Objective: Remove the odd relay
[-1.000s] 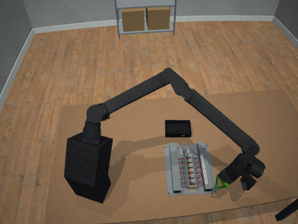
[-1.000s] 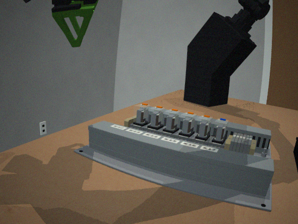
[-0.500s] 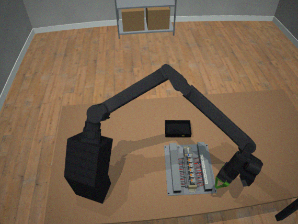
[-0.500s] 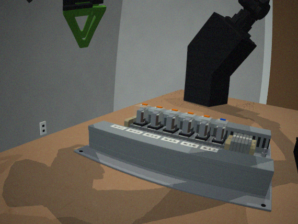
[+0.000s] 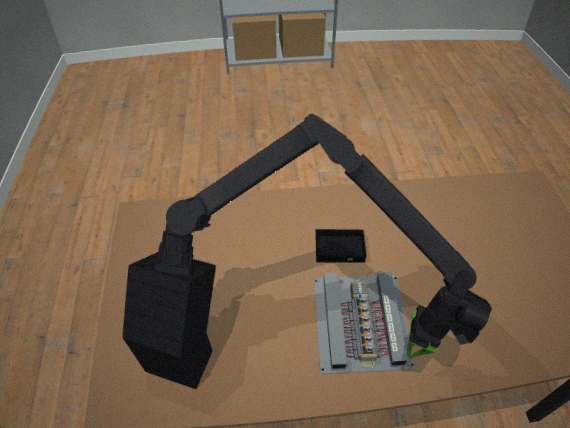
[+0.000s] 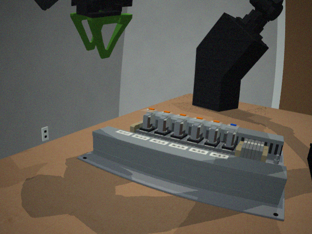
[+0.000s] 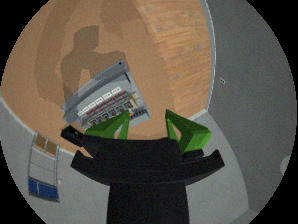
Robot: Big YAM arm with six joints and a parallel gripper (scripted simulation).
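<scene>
The relay with the blue button is seated in its socket, below the gripper and across from it, toward the arm's base. The fingers are held partly spread, with nothing between them, presumably so that a relay body can be straddled without a wide sweep. They are kept high, and clearance over the labelled duct is likely gained by this.

At the relay's one side an orange-buttoned neighbour is closely set; at its other, terminal blocks are mounted. Either could be caught by a finger, so a careful alignment is called for. The tray is placed open side up, well apart from the gripper, beyond the relay's end of the panel; it could be shoved by a low approach.
</scene>
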